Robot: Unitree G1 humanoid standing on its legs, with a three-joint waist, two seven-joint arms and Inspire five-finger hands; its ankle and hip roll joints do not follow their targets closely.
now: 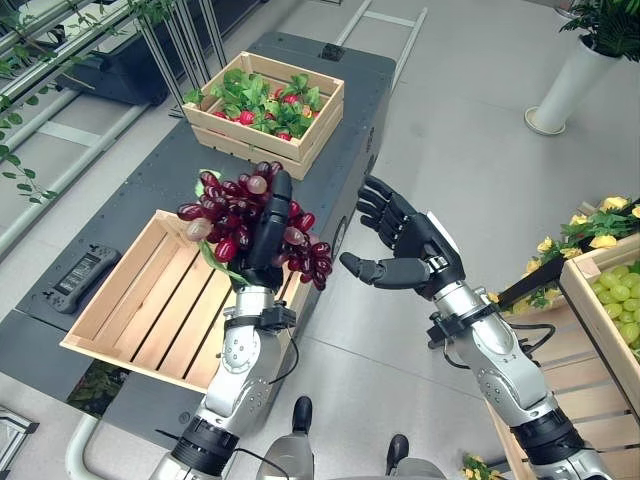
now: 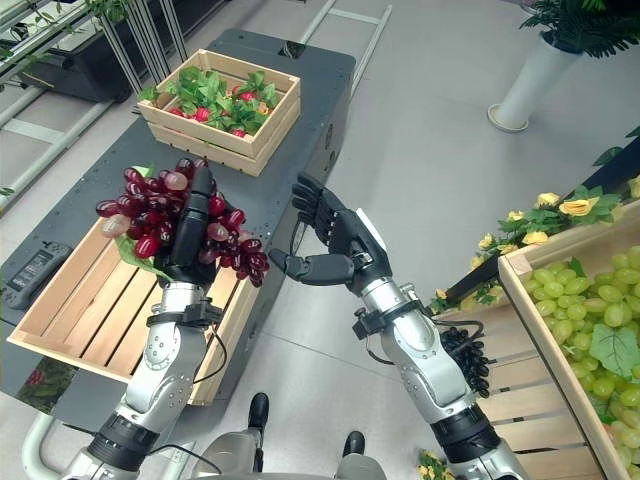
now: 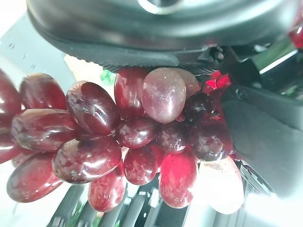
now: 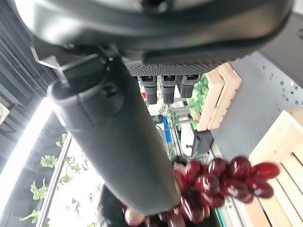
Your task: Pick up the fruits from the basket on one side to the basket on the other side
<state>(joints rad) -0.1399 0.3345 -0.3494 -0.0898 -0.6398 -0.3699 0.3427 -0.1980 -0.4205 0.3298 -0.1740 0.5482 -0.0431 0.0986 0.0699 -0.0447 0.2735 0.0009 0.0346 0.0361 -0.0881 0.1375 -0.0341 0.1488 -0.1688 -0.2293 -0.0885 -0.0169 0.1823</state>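
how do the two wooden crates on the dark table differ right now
The near crate holds nothing yet; the far crate is packed with green leaves and red fruit. The near crate sits under the left hand, which holds a bunch of red grapes above it; no hand is near the far crate. Both are pale slatted wood.

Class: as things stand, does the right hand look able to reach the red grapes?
Probably yes. The right hand is open beside the red grapes held by the left hand, with only open air between them.
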